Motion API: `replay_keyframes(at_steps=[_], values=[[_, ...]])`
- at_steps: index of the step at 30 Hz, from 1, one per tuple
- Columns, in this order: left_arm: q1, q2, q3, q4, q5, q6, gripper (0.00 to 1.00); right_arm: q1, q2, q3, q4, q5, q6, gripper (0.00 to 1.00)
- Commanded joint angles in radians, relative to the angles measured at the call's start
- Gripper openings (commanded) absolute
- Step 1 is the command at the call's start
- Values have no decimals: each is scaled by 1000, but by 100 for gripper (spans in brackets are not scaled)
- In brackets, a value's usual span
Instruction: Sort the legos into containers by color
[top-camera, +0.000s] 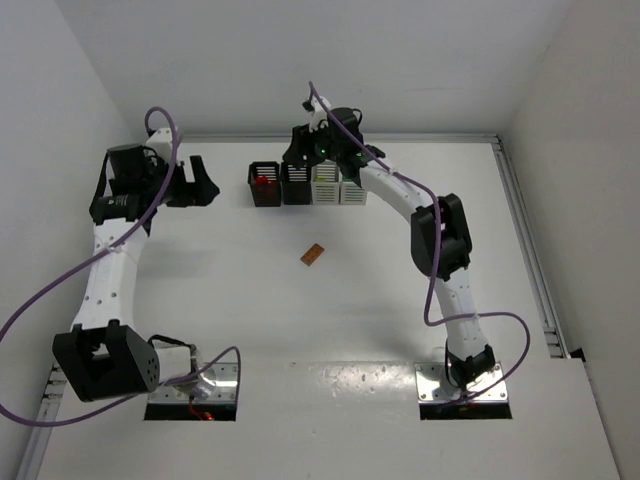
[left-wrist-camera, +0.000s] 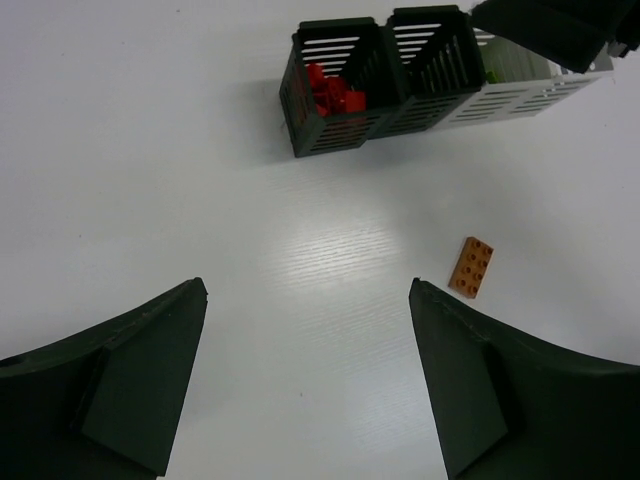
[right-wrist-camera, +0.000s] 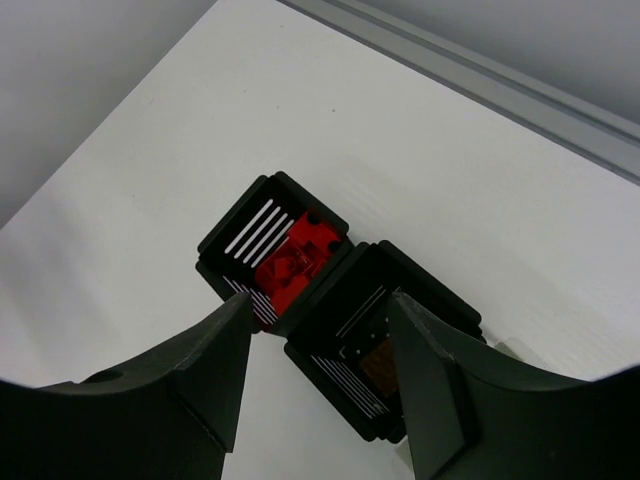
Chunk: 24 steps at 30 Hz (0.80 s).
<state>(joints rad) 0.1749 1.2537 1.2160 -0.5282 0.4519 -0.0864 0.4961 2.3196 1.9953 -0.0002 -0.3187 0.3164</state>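
- Left claw (left-wrist-camera: 308, 290): released, the jaws spread wide with nothing between them. It is held over the table (top-camera: 250, 320), and the row of containers lies ahead of it, beyond the fingertips.
- Right claw (right-wrist-camera: 320, 305): released, the jaws parted and nothing grasped. It is poised directly above the two black containers.
- First black container (right-wrist-camera: 255, 230): seen below the right claw, just beyond its left finger. A heap of red legos (right-wrist-camera: 295, 262) is held inside it.
- Second black container (right-wrist-camera: 335, 375): set touching the first, below the gap between the right claw's fingers and partly hidden by its right finger. One orange-tan lego (right-wrist-camera: 378, 362) is seen on its floor.
- First white container (left-wrist-camera: 520, 100): placed next in the row, ahead and to the right of the left claw. Green legos (left-wrist-camera: 492, 72) are glimpsed inside it.
- Second white container (top-camera: 352, 192): placed at the row's end, under the right arm. Its contents cannot be told.
- Loose orange lego (left-wrist-camera: 471, 267): laid flat on the table, studs upward, just ahead of the left claw's right fingertip and apart from it, well short of the containers. Its long axis is set diagonally, the far end pointing toward the white containers.
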Motion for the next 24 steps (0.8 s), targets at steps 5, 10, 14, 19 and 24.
replay_keyframes(at_steps=[5,10,14,19,24], values=[[-219,-69,-81,14,24,79,83,-66,-268,-121,-49,-3,-57,56],[-414,25,-90,-4,-94,114,80,-175,-513,-329,-199,70,-138,56],[-595,231,98,-93,-142,135,80,-258,-719,-568,-279,72,-138,55],[-716,525,336,-202,-262,135,72,-333,-920,-863,-304,61,-157,64],[-782,713,470,-249,-357,126,69,-393,-1023,-946,-336,79,-195,75]])
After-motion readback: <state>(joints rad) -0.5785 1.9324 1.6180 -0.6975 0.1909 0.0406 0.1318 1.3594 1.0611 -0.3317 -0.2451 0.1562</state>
